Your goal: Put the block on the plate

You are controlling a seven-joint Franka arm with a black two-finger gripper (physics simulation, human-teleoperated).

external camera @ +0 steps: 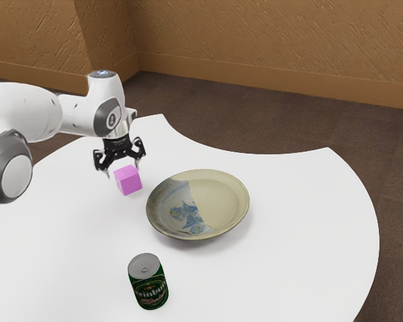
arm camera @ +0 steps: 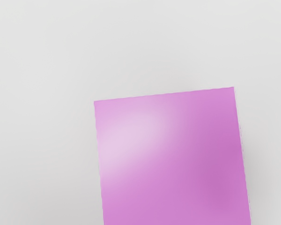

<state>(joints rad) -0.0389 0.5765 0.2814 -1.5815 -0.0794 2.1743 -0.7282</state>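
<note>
The tool (external camera: 123, 170) had its fingers spread apart. The pink block (external camera: 128, 181) sat on the tabletop (external camera: 295, 221), right beneath the tool. From the tool, the plate (external camera: 221, 198) lay toward the exterior view's right, and the green can (external camera: 148, 286) stood upright, well apart, nearer that camera.

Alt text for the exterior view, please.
A white robot arm's open black gripper hovers over a pink block beside a beige, blue-flowered plate on a white table; a green can stands nearer the camera.
</note>
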